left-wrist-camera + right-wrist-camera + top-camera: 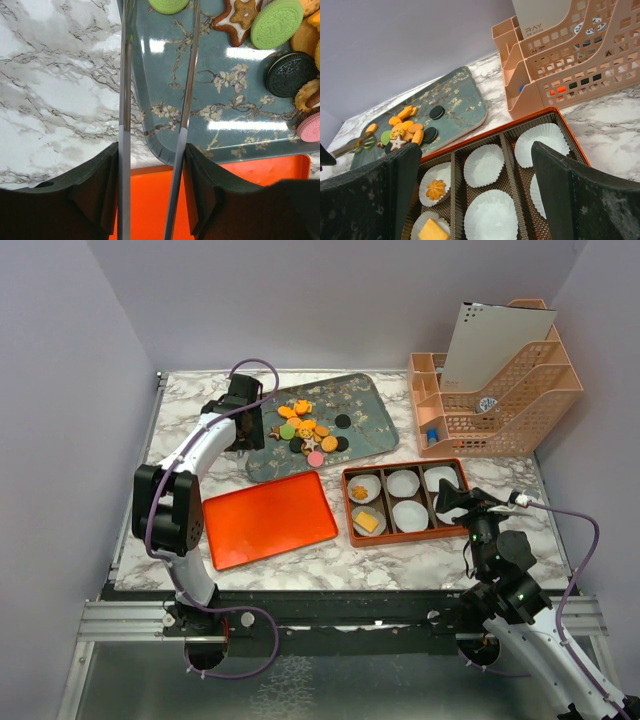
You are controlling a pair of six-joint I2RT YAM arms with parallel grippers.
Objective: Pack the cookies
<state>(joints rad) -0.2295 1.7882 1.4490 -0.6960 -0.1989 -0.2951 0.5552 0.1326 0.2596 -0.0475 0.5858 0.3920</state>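
Note:
The cookies (308,430) lie in a heap on a teal flowered tray (370,410): orange, green, black, pink and star ones. My left gripper (243,435) is at the tray's left edge, shut on metal tongs (125,100) whose blades reach toward a green cookie (276,23) and a star (240,15). The orange box (405,502) holds white paper cups. One cup has an orange flower cookie (436,189) and another a yellow square (433,231). My right gripper (475,147) is open and empty, high above the box's right side (455,502).
An orange lid (268,517) lies flat left of the box, in front of the tray. A pink mesh desk organizer (495,390) with a white sheet stands at the back right. Walls enclose the marble table on three sides.

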